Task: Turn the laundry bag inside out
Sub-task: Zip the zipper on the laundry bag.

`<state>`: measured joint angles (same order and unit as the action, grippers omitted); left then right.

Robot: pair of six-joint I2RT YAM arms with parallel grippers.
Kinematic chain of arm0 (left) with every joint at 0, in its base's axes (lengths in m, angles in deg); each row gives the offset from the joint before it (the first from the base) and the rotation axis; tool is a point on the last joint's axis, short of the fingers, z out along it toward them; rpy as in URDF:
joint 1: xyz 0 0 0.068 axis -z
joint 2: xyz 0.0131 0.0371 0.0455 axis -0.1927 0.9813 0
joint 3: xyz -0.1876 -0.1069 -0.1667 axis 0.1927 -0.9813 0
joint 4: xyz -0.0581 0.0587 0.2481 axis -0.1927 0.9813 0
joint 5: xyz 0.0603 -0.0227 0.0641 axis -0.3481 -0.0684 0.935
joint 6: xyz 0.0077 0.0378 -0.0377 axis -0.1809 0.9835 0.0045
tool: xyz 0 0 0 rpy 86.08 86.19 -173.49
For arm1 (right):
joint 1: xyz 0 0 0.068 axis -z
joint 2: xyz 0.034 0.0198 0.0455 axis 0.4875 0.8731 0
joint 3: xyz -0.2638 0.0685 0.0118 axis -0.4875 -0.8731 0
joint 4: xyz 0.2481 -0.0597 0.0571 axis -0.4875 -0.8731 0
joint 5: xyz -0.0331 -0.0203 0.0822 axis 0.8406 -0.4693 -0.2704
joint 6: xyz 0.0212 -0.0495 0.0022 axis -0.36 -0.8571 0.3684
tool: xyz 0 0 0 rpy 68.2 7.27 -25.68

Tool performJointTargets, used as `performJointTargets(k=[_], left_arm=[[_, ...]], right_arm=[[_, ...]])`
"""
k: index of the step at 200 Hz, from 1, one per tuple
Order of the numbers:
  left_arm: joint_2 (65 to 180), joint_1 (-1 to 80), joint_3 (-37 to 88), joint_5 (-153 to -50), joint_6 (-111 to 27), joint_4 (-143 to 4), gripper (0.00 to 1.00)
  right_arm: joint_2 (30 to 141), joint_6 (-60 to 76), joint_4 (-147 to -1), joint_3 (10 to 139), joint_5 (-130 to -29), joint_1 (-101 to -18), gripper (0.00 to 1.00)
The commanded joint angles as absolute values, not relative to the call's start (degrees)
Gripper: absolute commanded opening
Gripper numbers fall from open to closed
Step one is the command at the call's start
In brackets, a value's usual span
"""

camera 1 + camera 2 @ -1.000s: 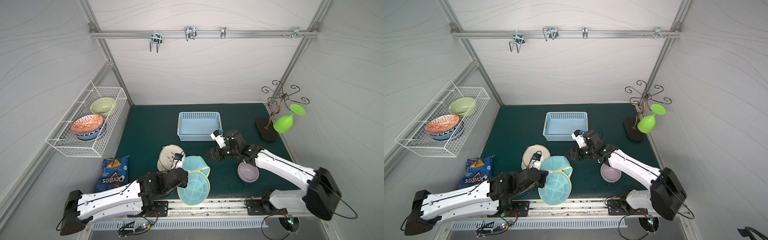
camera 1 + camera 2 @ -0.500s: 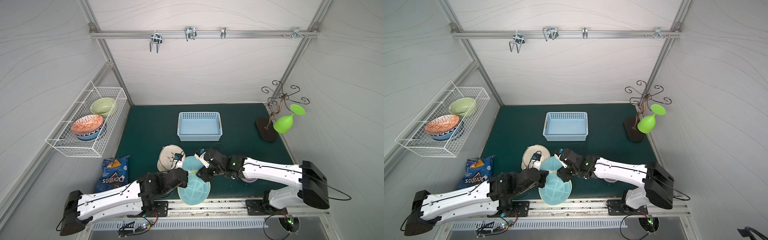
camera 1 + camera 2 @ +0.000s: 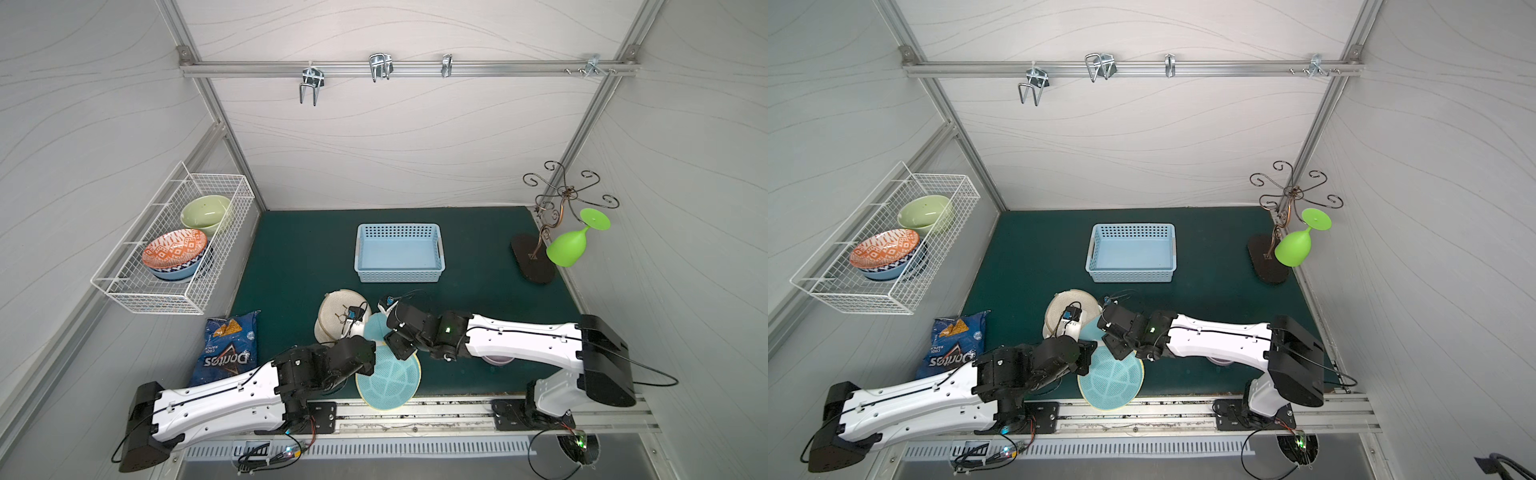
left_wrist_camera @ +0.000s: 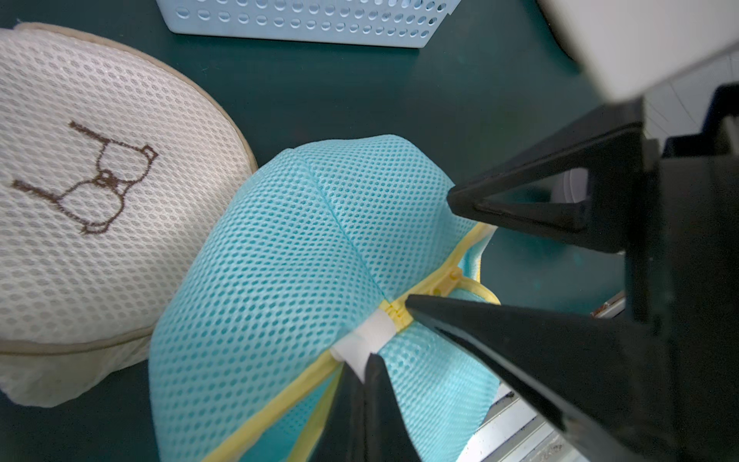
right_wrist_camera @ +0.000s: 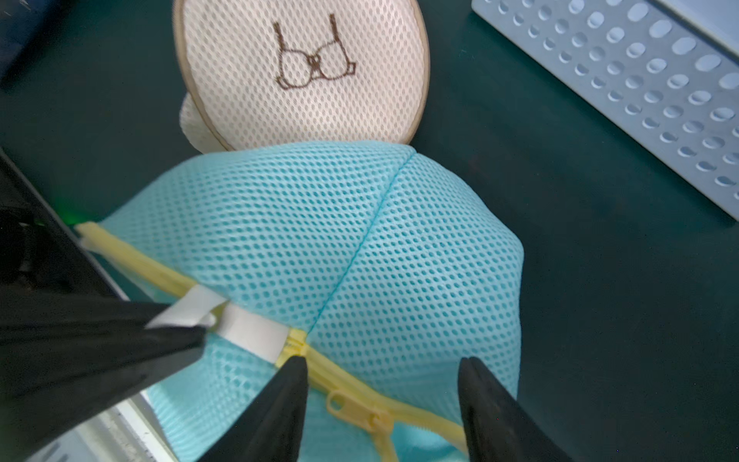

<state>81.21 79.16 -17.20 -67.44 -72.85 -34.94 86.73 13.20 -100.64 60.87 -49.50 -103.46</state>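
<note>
Near the front edge of the dark green surface (image 3: pixel 299 257), the left hand (image 4: pixel 366 372) is clenched on the white fabric tab (image 4: pixel 366 336) at the end of the yellow zipper (image 5: pixel 140 258) on the light blue mesh laundry bag (image 3: pixel 390 374). Just right of it, the right hand (image 5: pixel 382 368) stands released, its fingers (image 5: pixel 280 400) straddling the zipper.

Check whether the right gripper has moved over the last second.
Yes. The right gripper has swung away from the blue basket toward the front rail, and is now over the laundry bag, jaws open.
</note>
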Motion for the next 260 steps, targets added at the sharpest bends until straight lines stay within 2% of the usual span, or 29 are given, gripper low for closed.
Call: performJointTargets(k=[1,33,62,81,117,151,260], left_arm=[[80.5,79.0,-16.3,-67.0,-73.1,-37.3,0.00],[79.3,79.0,-16.7,-66.8,-73.4,-36.6,0.00],[79.1,79.0,-16.9,-67.0,-73.2,-36.8,0.00],[79.3,79.0,-17.0,-67.0,-73.3,-37.0,0.00],[79.9,79.0,-16.8,-67.3,-73.2,-37.2,0.00],[79.5,79.0,-16.7,-66.8,-73.2,-37.0,0.00],[80.0,79.0,-16.8,-67.2,-73.2,-37.6,0.00]], right_arm=[[88.1,12.3,-105.8,62.4,-45.3,-104.5,0.60],[85.2,14.1,-110.8,61.0,-36.9,-104.5,0.55],[79.7,15.4,-110.2,59.1,-36.2,-104.0,0.53],[77.7,15.9,-108.5,58.4,-39.3,-103.8,0.52],[78.1,14.2,-101.0,57.7,-53.0,-103.7,0.57],[82.1,16.0,-102.0,58.8,-54.8,-103.7,0.48],[81.0,17.4,-95.2,54.2,-64.7,-96.2,0.45]])
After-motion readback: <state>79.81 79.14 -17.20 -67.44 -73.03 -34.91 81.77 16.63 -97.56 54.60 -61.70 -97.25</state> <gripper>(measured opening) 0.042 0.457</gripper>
